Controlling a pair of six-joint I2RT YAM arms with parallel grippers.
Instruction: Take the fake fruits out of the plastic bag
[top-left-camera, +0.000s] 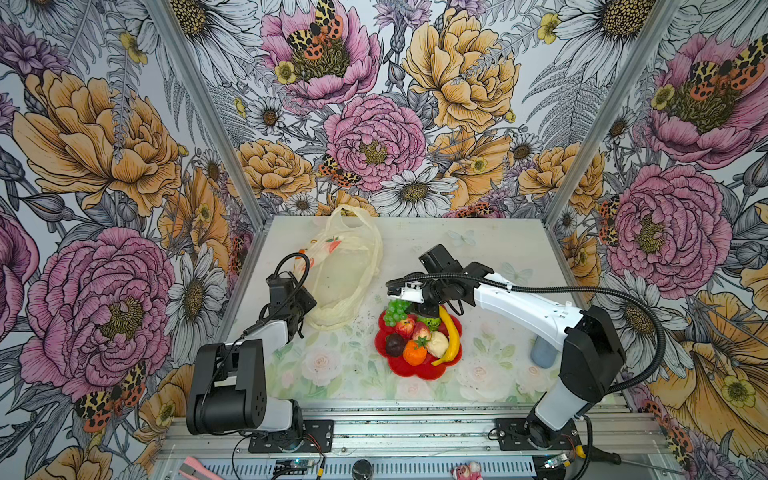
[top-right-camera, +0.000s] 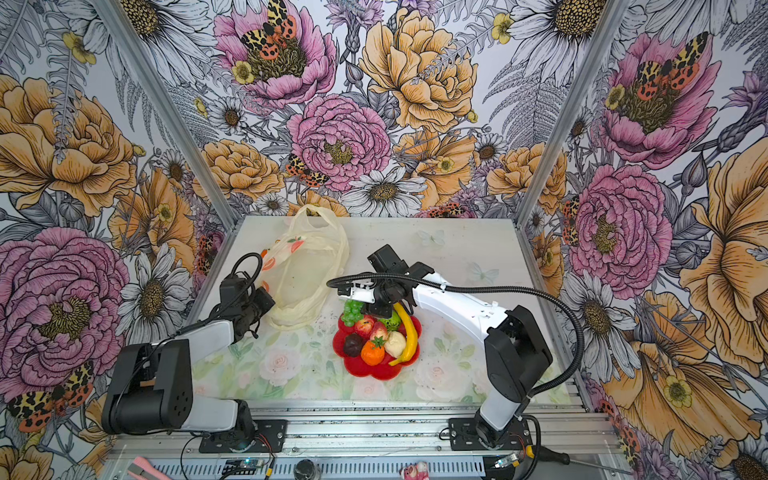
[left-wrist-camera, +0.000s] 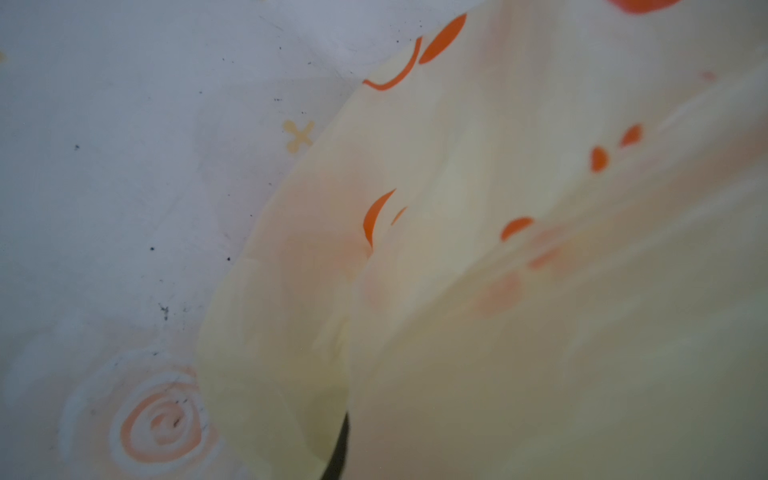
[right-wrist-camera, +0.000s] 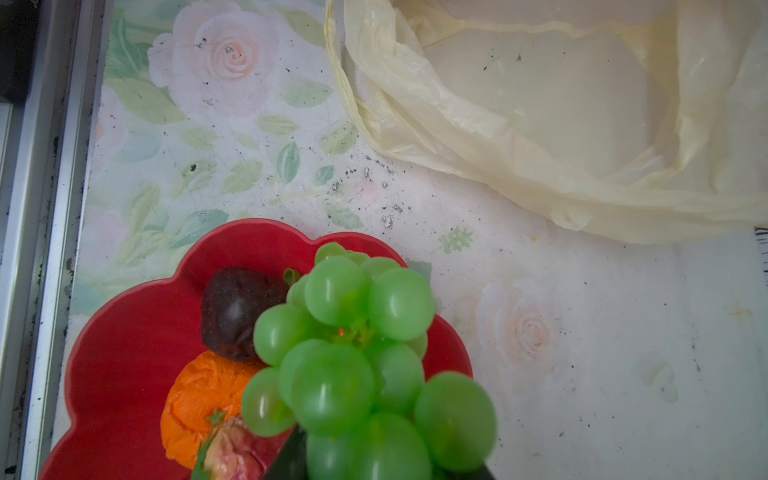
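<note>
The pale-yellow plastic bag (top-left-camera: 345, 282) (top-right-camera: 307, 278) lies at the back left with its mouth open and nothing visible inside it (right-wrist-camera: 540, 124). My left gripper (top-left-camera: 307, 311) (top-right-camera: 268, 305) is shut on the bag's near-left edge, and the film (left-wrist-camera: 498, 249) drapes over its jaws. The red plate (top-left-camera: 415, 372) (right-wrist-camera: 124, 353) holds a banana (top-left-camera: 451, 336), orange (top-left-camera: 414, 353), plum (top-left-camera: 394, 345), apple (top-left-camera: 405, 327), strawberry (top-left-camera: 420, 332), cream piece (top-left-camera: 438, 344) and green round fruit (top-left-camera: 432, 322). The green grape bunch (top-left-camera: 395, 312) (right-wrist-camera: 353, 353) sits over the plate's far-left rim between the fingers of my right gripper (top-left-camera: 426, 313) (right-wrist-camera: 382, 465). Whether they press it is unclear.
A grey-blue pad (top-left-camera: 544, 353) lies at the right, partly behind the right arm. Black specks dot the floral table cover (top-left-camera: 332, 361) between bag and plate. Metal frame posts and patterned walls close in the left, right and back; an aluminium rail (top-left-camera: 374, 428) runs along the front.
</note>
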